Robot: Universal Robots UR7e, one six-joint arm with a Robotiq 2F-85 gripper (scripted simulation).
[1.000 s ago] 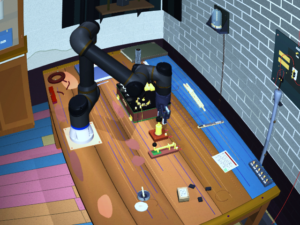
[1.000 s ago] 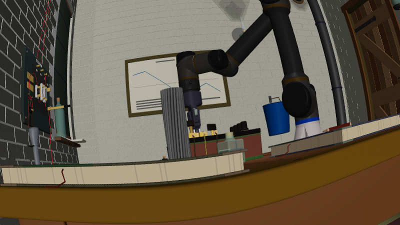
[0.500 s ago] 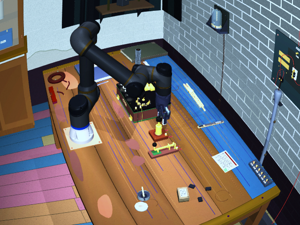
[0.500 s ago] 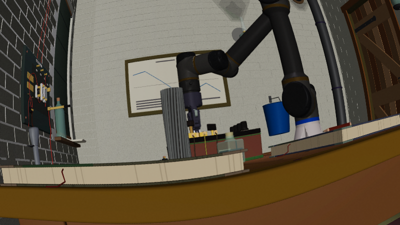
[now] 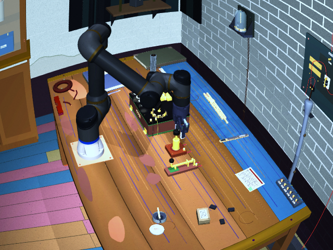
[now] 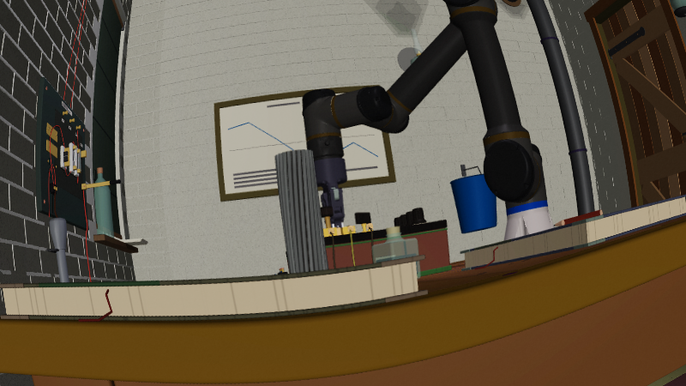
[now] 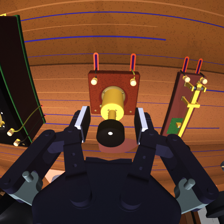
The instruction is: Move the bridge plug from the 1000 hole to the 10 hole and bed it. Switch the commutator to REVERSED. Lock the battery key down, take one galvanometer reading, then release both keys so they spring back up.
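The bridge box (image 5: 150, 113) is partly hidden behind my forearm, so its plug holes and commutator are hard to make out. In front of it stands a key with a yellow brass barrel and a black knurled knob (image 7: 110, 133) on a red square base (image 5: 176, 149); my gripper (image 7: 110, 125) hovers open around that knob and holds nothing. Beside it, nearer the table front, a second key (image 5: 183, 165) with a brass lever and black knob lies on a long red base. From the second side camera my gripper (image 6: 333, 211) shows just behind a grey ribbed cylinder.
The grey ribbed cylinder (image 6: 300, 211) stands at the bench's far end near a green pad. A blue mat (image 5: 236, 129) runs along the brick wall with rulers, a note and a terminal strip. Small blocks, a card box (image 5: 203, 215) and a dish lie toward the front.
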